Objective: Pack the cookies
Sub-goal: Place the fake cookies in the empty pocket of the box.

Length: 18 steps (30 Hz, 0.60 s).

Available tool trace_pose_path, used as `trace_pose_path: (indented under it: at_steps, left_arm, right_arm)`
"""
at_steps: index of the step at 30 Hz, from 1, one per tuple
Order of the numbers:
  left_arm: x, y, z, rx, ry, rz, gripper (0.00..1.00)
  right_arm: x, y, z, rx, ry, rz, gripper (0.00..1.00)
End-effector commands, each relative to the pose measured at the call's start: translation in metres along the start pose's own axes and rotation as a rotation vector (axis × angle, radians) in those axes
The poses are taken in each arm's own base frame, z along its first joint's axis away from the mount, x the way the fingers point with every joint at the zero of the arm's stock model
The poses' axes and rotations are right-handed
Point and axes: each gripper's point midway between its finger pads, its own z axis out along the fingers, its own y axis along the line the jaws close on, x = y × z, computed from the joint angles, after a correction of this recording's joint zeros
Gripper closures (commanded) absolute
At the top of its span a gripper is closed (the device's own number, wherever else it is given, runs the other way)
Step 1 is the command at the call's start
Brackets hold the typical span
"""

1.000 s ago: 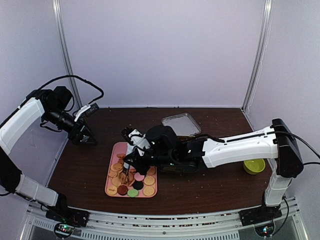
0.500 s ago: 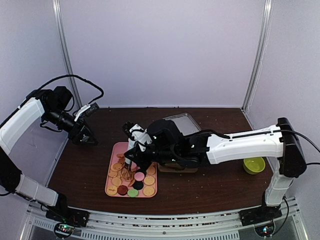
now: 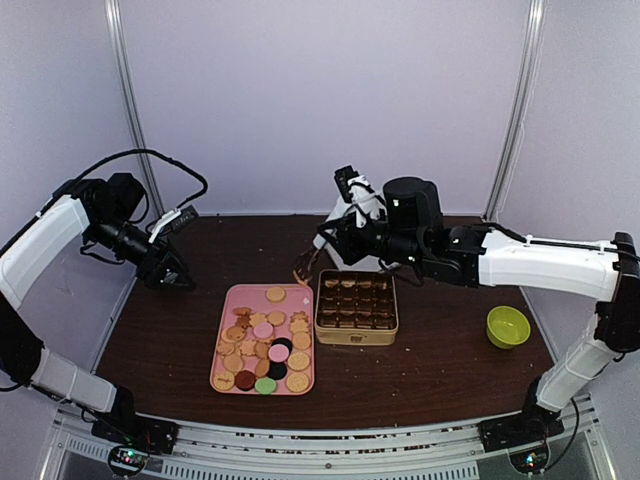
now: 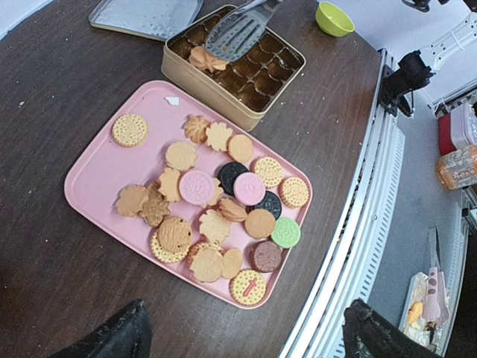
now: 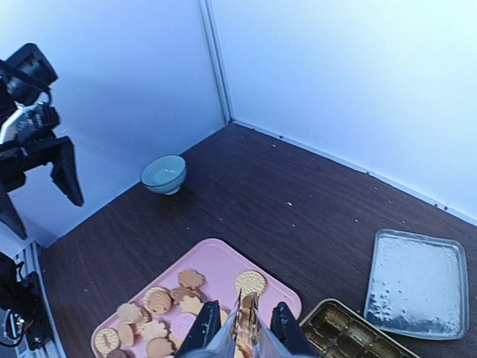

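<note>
Below the right gripper point(image 5: 242, 332), most cookies point(image 3: 262, 350) lie on the pink tray point(image 3: 240, 297); the left gripper point(image 3: 172, 275) hangs spread and empty, well to its left. The right gripper, clamped on metal tongs point(image 4: 240, 28) pinching one tan cookie point(image 5: 246, 313), hovers over the gold tin point(image 3: 357, 337) at its far-left corner; we would lower the tips into a cup point(image 4: 261, 71) before easing the grip.

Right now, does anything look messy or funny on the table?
A little. Pale crumbs are sprinkled over the dark table. On the pink tray the cookies lie jumbled, some overlapping, and a tiny white scrap sits at the edge nearest the gold tin. Nothing looks tipped over.
</note>
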Motion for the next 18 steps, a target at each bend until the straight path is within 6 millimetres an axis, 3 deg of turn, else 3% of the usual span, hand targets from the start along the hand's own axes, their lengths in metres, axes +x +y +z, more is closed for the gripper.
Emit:
trace_pose_path:
  at_steps: [1, 7, 18]
  left_arm:
    - [-0.002, -0.003, -0.001, 0.018, -0.003, 0.003, 0.09]
    - [-0.001, -0.003, -0.001, 0.021, -0.001, 0.002, 0.09]
    - [-0.001, -0.004, 0.0, 0.032, -0.002, -0.004, 0.09]
  right_arm:
    - [0.001, -0.034, -0.006, 0.098, -0.011, -0.002, 1.0]
    - [0.008, -0.058, -0.001, 0.16, 0.011, -0.016, 1.0]
    - [0.02, -0.077, 0.014, 0.196, 0.038, -0.035, 1.0]
